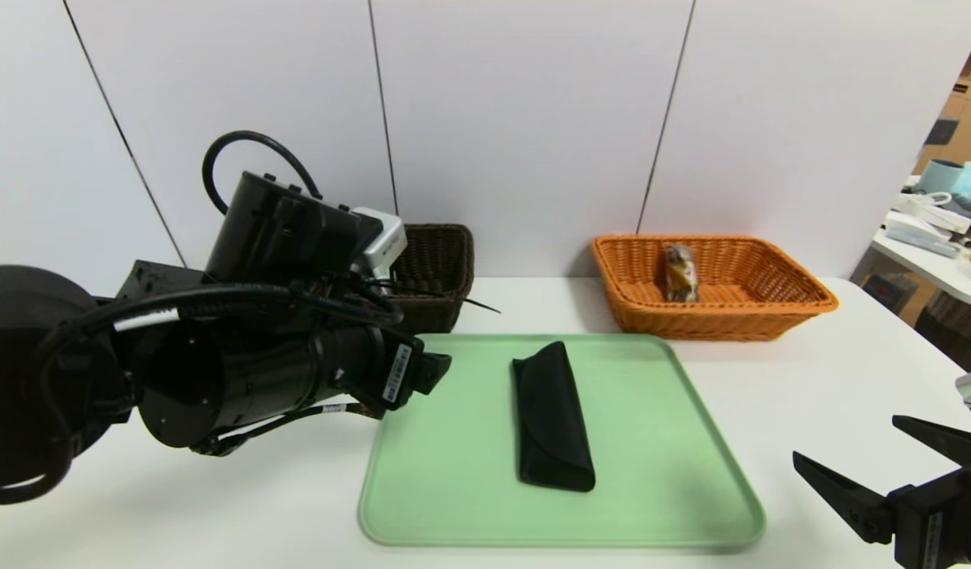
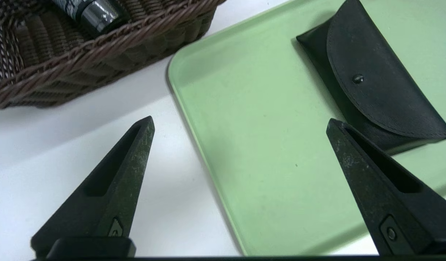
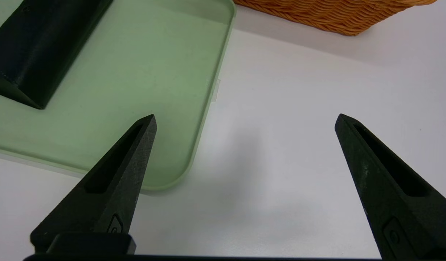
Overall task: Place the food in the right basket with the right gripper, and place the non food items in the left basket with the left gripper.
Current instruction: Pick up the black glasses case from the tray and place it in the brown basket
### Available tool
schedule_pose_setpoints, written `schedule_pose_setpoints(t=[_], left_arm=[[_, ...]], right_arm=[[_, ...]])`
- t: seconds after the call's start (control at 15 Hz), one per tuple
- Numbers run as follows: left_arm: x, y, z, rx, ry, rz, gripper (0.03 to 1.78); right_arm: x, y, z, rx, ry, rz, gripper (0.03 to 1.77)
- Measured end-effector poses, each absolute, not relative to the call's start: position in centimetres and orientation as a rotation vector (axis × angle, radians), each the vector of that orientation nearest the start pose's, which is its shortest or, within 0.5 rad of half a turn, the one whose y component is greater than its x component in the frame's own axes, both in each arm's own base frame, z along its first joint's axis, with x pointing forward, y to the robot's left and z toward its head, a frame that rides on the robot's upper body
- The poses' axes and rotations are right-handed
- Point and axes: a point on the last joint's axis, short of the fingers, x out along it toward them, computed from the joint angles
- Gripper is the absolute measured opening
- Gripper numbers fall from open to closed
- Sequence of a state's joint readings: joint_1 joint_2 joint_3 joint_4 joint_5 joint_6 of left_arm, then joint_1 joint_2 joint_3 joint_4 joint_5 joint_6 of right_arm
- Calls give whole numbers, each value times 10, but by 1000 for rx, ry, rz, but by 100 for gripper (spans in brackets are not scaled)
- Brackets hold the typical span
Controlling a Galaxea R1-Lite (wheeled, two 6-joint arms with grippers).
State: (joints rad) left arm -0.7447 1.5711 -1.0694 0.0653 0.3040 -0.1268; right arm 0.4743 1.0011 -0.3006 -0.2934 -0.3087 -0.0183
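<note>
You've got the glasses case [image 1: 554, 416] lying flat on the green tray [image 1: 453, 474], roughly mid-tray. Its long axis runs front-to-back w/ a slight slant: the narrower far end points toward the back wall, the near end sits a bit more to the robot's right. In the left wrist view the flap side faces up, snap stud visible.

Left hand [image 2: 240, 125] hangs above the tray's left edge, near the corner next to the left basket [image 1: 434, 269]. Its fingers [image 2: 125, 170] are spread wide, nothing between them. The case lies ahead of it and off to its right, apart from the fingers, no contact. One fingertip is over the white desk [image 1: 833, 371], the other over the tray.

Black tube [image 2: 90, 11] is already inside the left basket; only its silver-grey cap end and a bit of lettering show.

Food [image 1: 680, 273] lies in the right basket [image 1: 714, 288], long axis front-to-back, towards the basket's left half.

Right hand [image 3: 244, 121] sits low at the near right, over bare desk just right of the tray's corner, spread wide too and empty. The case is well off to its left, the right basket further ahead.
</note>
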Motion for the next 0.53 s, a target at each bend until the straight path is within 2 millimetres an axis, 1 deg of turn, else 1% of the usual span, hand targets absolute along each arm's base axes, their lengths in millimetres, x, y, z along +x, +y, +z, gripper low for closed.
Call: schedule_pose_setpoints(t=[0.13, 0.33, 0.53], left_arm=[[198, -184, 240, 147, 589, -402, 169], [189, -191, 253, 140, 681, -405, 169], [182, -206, 264, 120, 744, -420, 169]], right_arm=[[104, 46, 157, -175, 379, 166, 169], [103, 45, 155, -176, 381, 164, 169], [102, 44, 154, -176, 382, 163, 169]])
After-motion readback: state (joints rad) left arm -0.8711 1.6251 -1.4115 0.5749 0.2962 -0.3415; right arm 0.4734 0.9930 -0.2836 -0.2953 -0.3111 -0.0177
